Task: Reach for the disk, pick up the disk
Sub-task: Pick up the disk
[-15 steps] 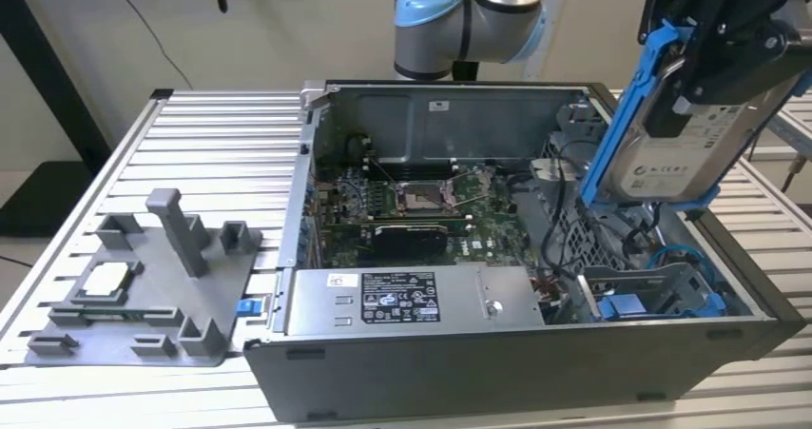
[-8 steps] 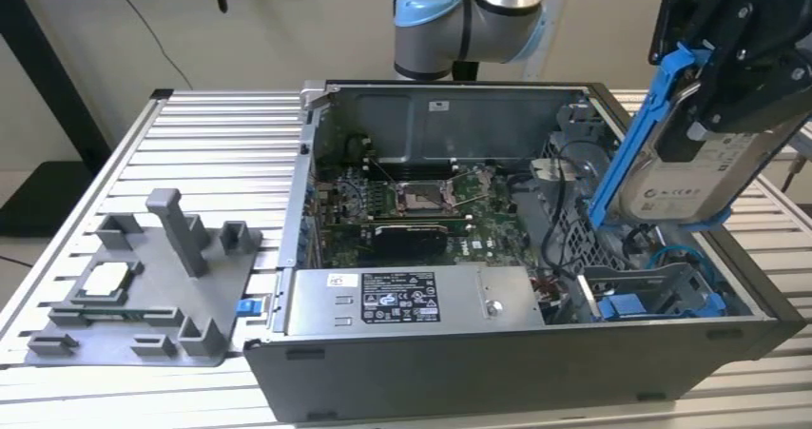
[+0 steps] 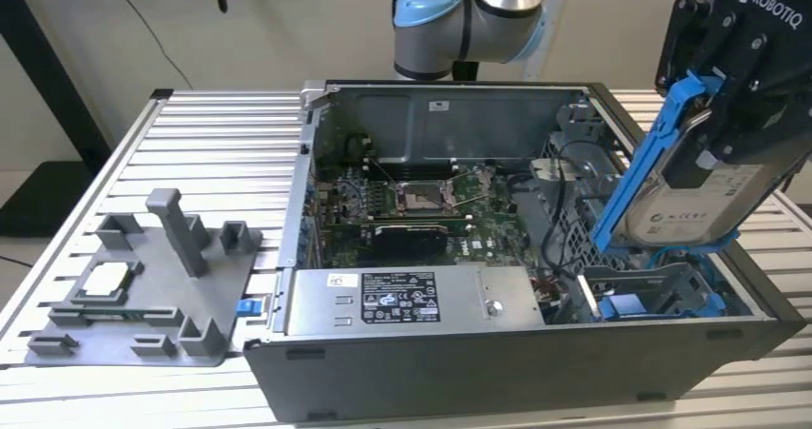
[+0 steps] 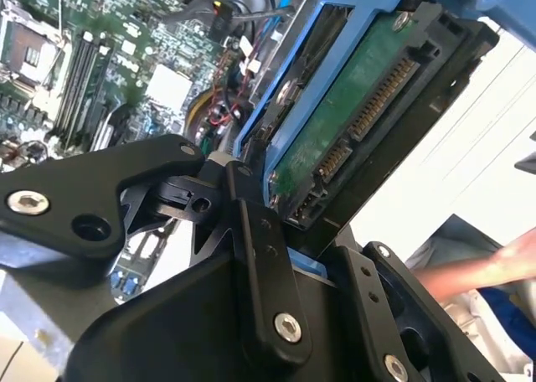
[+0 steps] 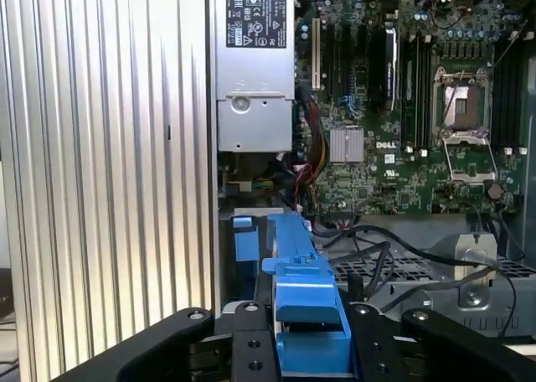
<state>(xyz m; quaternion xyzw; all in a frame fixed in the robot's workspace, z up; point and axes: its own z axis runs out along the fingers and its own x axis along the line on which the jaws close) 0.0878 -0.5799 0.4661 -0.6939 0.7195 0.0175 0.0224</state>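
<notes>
Silver metal disk (image 3: 698,201) (blue plastic rails) in a matt black claw (image 3: 743,115).

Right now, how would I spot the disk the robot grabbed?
Find the open computer case on the metal table. Above its corner at the exterior view's right, the black gripper holds the disk tilted in the air: a silver-grey box with blue rails and a white label.

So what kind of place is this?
Probably a robotics lab or computer repair workbench: an opened computer case sits on a ribbed metal table, and the gripper holds the disk above it.
</notes>
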